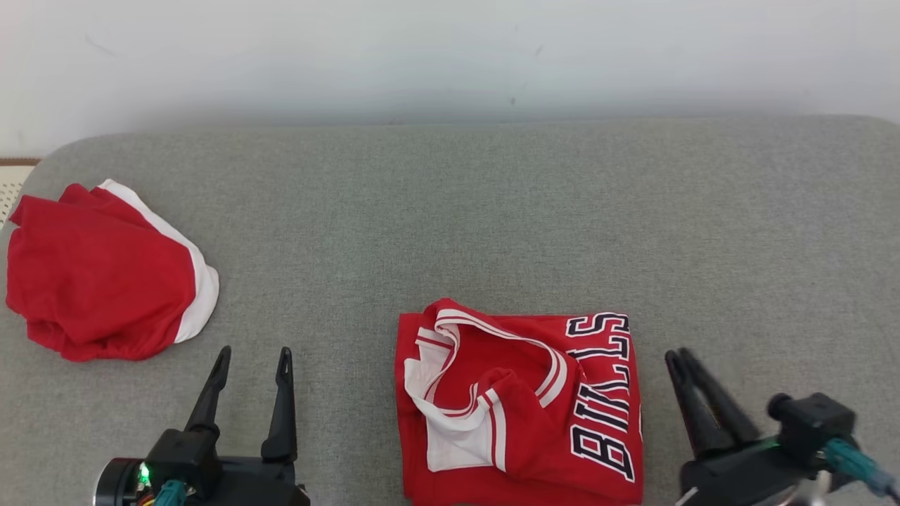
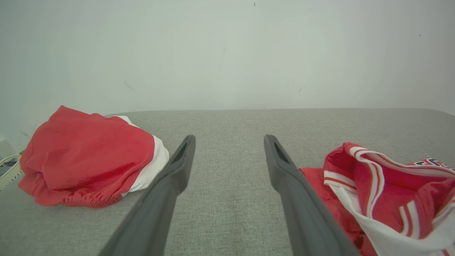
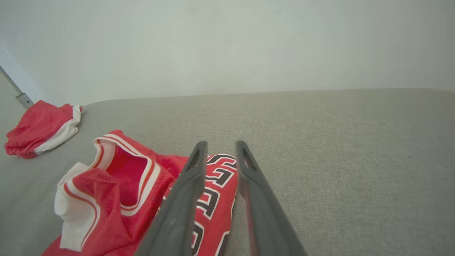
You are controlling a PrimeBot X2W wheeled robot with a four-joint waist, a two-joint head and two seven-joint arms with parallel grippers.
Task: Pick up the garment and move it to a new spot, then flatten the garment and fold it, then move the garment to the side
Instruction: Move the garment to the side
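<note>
Folded jersey [image 1: 520, 407] at the surface's [image 1: 450, 211] near edge, shorts [image 1: 91, 274] far left. Left gripper [image 1: 254, 351] spread wide; right gripper [image 1: 678, 355] narrowly parted, empty.

"BULLS" lettering on red jersey [image 1: 520, 411]

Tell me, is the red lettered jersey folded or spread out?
Folded: the jersey lies as a compact rectangle, its collar part doubled over.
</note>
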